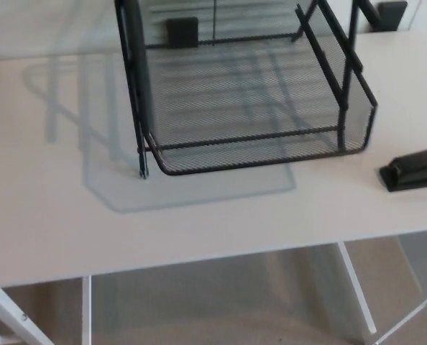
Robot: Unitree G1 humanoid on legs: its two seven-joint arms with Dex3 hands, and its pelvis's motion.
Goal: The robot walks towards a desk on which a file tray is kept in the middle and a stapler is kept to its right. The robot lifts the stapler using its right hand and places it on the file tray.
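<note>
On the white desk (48,215), a black file tray (256,159) is seen at the middle. The stapler (415,170) lies to its right, near the desk's right edge, apart from the tray and partly cut off by the picture's border. Neither the left hand nor the right hand is shown, so it cannot be told whether either is released, clenched or grasping anything.

The step in hand is judged to be the approach to the desk, as the stapler rests untouched and no lift has begun. For the next move, the right hand would need to be brought in from the right and closed across the stapler's narrow body. The stapler would then be raised and carried left over the tray's right wall, with the upright posts kept clear.

The tray is made of fine wire mesh on a thin rod frame, with rounded near corners and a flat floor that looks bare. A soft grey shadow (199,190) is cast by it on the desk top, which is smooth and matt. The stapler is long, low and blocky, in dull black. Slim white legs (357,287) and beige carpet (221,302) are visible below.
</note>
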